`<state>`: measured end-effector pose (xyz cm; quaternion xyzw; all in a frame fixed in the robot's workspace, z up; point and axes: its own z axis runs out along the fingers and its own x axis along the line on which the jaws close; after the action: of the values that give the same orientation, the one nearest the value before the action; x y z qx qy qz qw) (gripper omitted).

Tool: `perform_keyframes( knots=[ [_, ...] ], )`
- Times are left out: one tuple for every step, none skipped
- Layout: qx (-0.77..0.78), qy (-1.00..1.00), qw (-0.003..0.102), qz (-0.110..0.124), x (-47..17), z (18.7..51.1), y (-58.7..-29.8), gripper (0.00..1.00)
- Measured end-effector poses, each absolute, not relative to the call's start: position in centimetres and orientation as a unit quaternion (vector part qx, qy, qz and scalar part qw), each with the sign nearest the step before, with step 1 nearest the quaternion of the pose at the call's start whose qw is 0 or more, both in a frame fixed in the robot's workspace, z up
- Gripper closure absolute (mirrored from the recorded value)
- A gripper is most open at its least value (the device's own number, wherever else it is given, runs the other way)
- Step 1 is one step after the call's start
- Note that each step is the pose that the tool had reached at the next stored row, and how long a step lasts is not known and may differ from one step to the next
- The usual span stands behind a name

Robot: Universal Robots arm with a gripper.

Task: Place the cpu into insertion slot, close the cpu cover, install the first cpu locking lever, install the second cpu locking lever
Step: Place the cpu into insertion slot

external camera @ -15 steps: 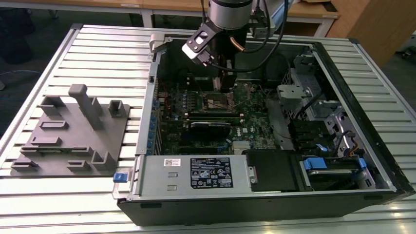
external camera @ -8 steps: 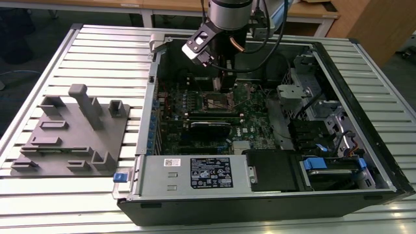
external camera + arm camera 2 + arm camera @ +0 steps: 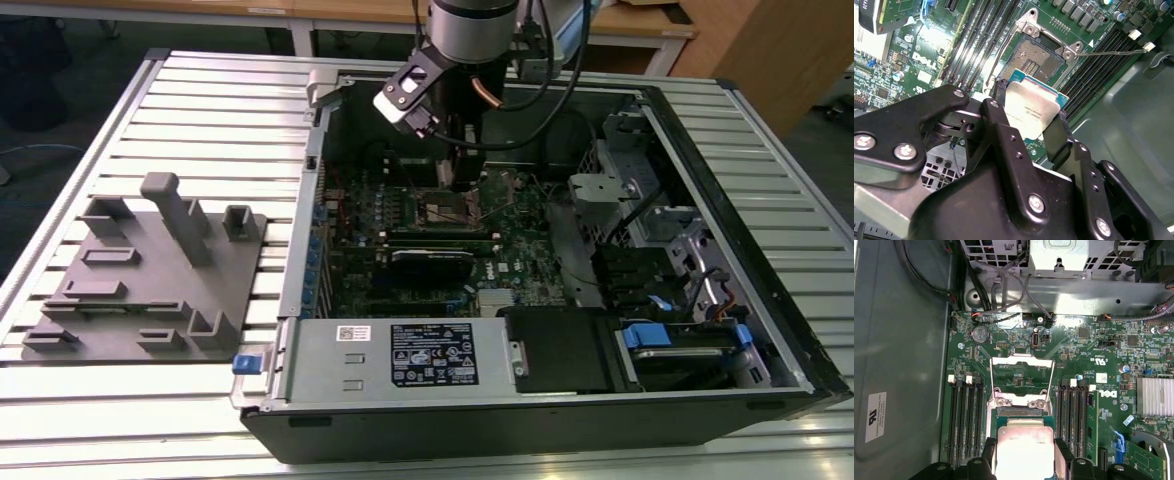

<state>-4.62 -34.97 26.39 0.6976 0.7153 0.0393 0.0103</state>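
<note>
the placing of the cpu was the step in hand. the gripper (image 3: 1026, 112) held the cpu (image 3: 1034, 107) by two opposite edges, its black fingers (image 3: 1004, 140) parted no wider than the chip itself and pressed against its sides, the dull metal face turned away from the board. the chip hung just beside the insertion slot (image 3: 1036, 56), apparently a little above it. in the second wrist view one edge overlapped the slot's rim while most of the slot's dark centre lay bare, so it was not yet seated. the cpu cover (image 3: 1019, 359) stood swung open on the far side of the insertion slot from the chip, the green circuit board (image 3: 1079, 355) showing through its cut-out. a thin wire lever (image 3: 1109, 52) reached out sideways from one corner of the insertion slot, unlatched by the look of it. judged from this, nothing of the later steps was done. seating the chip would call for bringing it squarely over the insertion slot, edges parallel to the rim and face level, then a gentle, straight descent, since a skewed or forced drop could harm the slot's fine contacts.
</note>
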Motion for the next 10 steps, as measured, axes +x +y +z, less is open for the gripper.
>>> perform_keyframes(
  knots=[
    [0.698, 0.715, 0.010, 0.039, -4.62, 26.34, -34.97, 0.46],
    [0.698, 0.715, 0.010, 0.039, -4.62, 26.28, -34.97, 0.46],
    [0.698, 0.715, 0.010, 0.039, -4.62, 26.24, -34.97, 0.46],
    [0.698, 0.715, 0.010, 0.039, -4.62, 26.22, -34.97, 0.46],
    [0.698, 0.715, 0.010, 0.039, -4.62, 26.17, -34.97, 0.46],
    [0.698, 0.715, 0.010, 0.039, -4.62, 26.12, -34.97, 0.46],
    [0.698, 0.715, 0.010, 0.039, -4.62, 26.12, -34.97, 0.46],
    [0.698, 0.715, 0.010, 0.039, -4.62, 26.12, -34.97, 0.46],
    [0.698, 0.715, 0.010, 0.039, -4.62, 26.10, -34.97, 0.46],
    [0.698, 0.715, 0.010, 0.040, -4.62, 26.05, -34.97, 0.46]
  ],
)
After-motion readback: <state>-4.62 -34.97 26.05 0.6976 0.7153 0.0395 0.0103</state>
